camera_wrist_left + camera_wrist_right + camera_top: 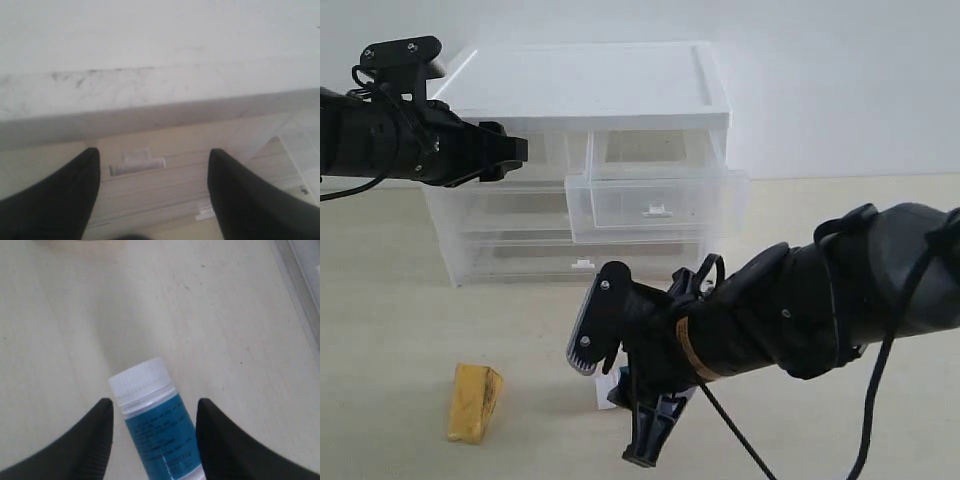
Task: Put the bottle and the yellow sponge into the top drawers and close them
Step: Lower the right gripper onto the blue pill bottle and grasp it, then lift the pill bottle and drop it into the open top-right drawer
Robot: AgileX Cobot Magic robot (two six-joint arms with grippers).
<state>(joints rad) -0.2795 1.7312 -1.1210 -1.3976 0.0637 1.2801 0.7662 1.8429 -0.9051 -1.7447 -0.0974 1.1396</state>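
Observation:
The bottle [155, 425], white-capped with a teal-blue label, lies on the table between the fingers of my part-open right gripper [154, 402], with a gap on one side. In the exterior view only its white end [607, 392] and a bit of its label show under the right gripper [618, 385]. The yellow sponge [473, 402] lies on the table at the front left, apart from both arms. The right top drawer [650, 205] is pulled out and holds nothing. My open left gripper [515, 150] is at the front of the shut left top drawer [555, 150], whose tab handle [137, 164] shows between the fingers.
The translucent drawer cabinet [585, 90] stands at the back middle, with two full-width drawers [520, 260] shut below. The pulled-out drawer juts towards the right arm. Bare table lies around the sponge.

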